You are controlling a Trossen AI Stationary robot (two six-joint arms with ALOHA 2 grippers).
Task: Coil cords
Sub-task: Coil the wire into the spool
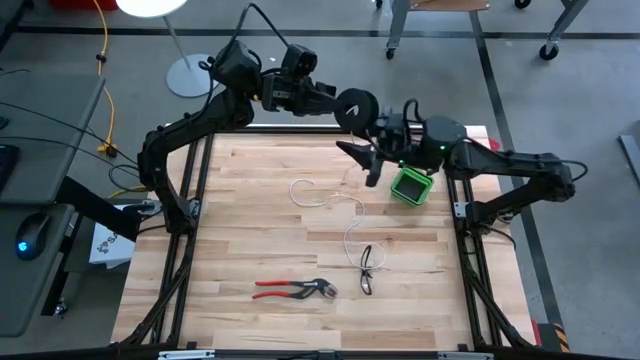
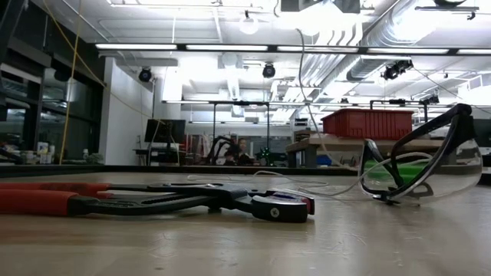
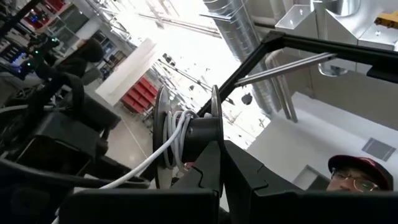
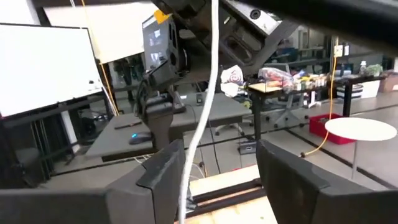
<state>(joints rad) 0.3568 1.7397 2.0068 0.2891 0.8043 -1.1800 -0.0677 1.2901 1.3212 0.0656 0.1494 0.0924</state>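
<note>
A small black spool (image 1: pixel 356 106) hangs high over the table's far edge, with my left gripper (image 1: pixel 335 100) shut on it. Turns of white cord (image 3: pixel 179 134) wrap its core. From the spool the cord (image 4: pixel 202 118) drops between the open fingers of my right gripper (image 4: pixel 217 152), close along one finger (image 4: pixel 168 165). In the high view my right gripper (image 1: pixel 368 160) stands just right of and below the spool. The cord's remaining length (image 1: pixel 345 215) lies in loose bends on the wooden tabletop. My left gripper (image 3: pixel 222 152) pinches one flange of the spool at its rim (image 3: pixel 215 127) between its two fingers. The spool is lifted clear of the table, and cord trails slack from its core. My right gripper: I cannot tell whether its finger touches the cord that runs beside it.
Red-handled pliers (image 1: pixel 295 290) and safety glasses (image 1: pixel 367 268) lie near the table's front. A green box (image 1: pixel 411 185) sits at the right edge below my right arm. A person's head (image 3: pixel 351 177) shows beyond the table.
</note>
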